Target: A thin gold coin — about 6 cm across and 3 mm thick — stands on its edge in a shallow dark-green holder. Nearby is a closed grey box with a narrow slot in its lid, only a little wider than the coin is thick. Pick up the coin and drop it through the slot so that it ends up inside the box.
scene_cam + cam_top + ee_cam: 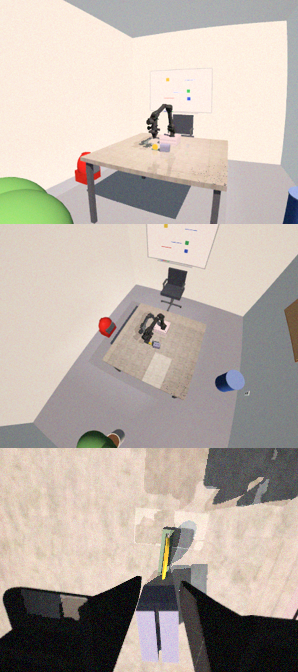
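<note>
I read the job as barely begun: the coin [164,559] stands on edge in its holder [163,550], untouched, so the grasp, the carry to the box and the drop through the slot are all left to do.

Going left to right in my wrist view, the left finger [107,605] fills the lower left, the pale box [158,630] sits low in the gap with its dark slot [157,633] running up the lid, and the right finger rises at lower right. The gripper [160,587] is part open, jaws set to a moderate gap with nothing between them; it hangs above the table [60,523], apart from the coin. Coin and holder lie just beyond the box's far end, roughly in line with the slot.

The wrist view alone gives me the slot, the coin's thin edge and the holder's green. It hides the arm.

The exterior view gives what the wrist cannot: the arm bent down from its pink base [170,140], the gripper [153,135] above and behind the coin [154,146], whose round gold face shows just left of the box [164,147]. The slot is invisible there.

The top view confirms that the gripper is beside them near the table's middle, but everything is too small for detail.
</note>
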{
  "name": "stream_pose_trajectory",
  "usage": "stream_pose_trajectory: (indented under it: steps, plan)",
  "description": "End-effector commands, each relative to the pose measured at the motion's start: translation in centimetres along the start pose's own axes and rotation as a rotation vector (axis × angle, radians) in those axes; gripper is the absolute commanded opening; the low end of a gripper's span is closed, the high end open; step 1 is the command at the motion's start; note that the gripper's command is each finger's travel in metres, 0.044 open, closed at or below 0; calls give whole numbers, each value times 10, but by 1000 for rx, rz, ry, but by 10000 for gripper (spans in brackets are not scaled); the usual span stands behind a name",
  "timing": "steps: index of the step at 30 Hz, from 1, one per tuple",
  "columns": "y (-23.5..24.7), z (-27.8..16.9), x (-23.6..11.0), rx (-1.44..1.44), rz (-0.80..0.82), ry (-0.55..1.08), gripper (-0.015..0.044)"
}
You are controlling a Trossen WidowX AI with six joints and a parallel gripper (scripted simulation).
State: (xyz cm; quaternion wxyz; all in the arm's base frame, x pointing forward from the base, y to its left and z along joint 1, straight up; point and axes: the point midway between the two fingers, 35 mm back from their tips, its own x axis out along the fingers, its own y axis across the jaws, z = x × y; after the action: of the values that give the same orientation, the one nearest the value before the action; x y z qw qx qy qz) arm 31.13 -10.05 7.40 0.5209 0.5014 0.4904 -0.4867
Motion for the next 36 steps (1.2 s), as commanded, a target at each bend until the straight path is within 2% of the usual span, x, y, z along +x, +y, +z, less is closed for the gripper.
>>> stream_pose_trajectory:
  steps: [1, 36]
  plan:
    - [-5, -3, 30, 8, -19, 12, 161]
    - [-6, -6, 84, 8, -21, 12, 161]
